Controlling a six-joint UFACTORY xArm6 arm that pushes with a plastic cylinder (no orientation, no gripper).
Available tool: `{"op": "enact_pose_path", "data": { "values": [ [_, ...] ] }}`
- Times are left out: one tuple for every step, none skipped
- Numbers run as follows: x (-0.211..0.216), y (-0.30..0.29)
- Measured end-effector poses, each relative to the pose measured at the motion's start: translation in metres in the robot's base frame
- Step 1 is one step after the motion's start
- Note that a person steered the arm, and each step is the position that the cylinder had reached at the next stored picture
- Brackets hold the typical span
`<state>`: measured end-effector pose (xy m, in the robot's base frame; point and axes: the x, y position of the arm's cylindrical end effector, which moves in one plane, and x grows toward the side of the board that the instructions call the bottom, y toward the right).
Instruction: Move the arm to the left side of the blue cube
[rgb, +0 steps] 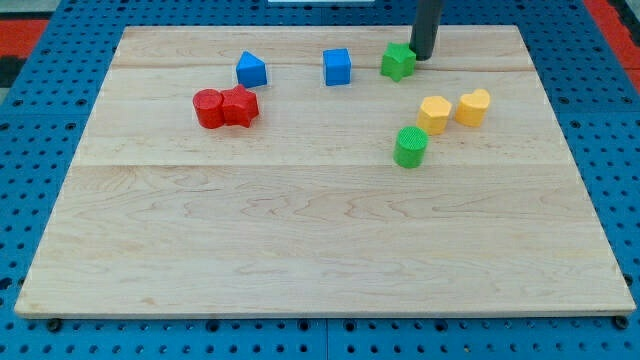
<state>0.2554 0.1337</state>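
Nearest me, the bottom half of the table carries no blocks. Going up: green cylinder right of centre, then yellow hexagon-ish block and a yellow heart-like block at about 2 o'clock from it, the two yellows just beside each other. Over on the view's left, two red blocks touching, a round cylinder and a pointed star.

Far row: blue block with a peaked top, then the blue cube near top centre, then a green star-like block. My tip sits at roughly 3 o'clock of that green block, touching or just beside it, can't tell which.

No claw on this rig, just the rod, so nothing to be released or clenched.

Progress: barely begun, I'd say. Target spot is at the cube's 9 o'clock, in the gap between it and the peaked blue block. My tip is on the wrong side, cube's 3 o'clock, with the green star between. Left to do: route round the green star and the cube, likely along the far edge, and drop into that gap without nudging either blue.
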Motion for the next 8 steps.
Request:
{"op": "enact_pose_path", "data": {
  "values": [
    [0.007,0.000],
    [0.015,0.000],
    [0.032,0.002],
    [0.058,0.002],
    [0.075,-0.011],
    [0.076,-0.047],
    [0.071,-0.081],
    [0.071,-0.112]
  ]
}}
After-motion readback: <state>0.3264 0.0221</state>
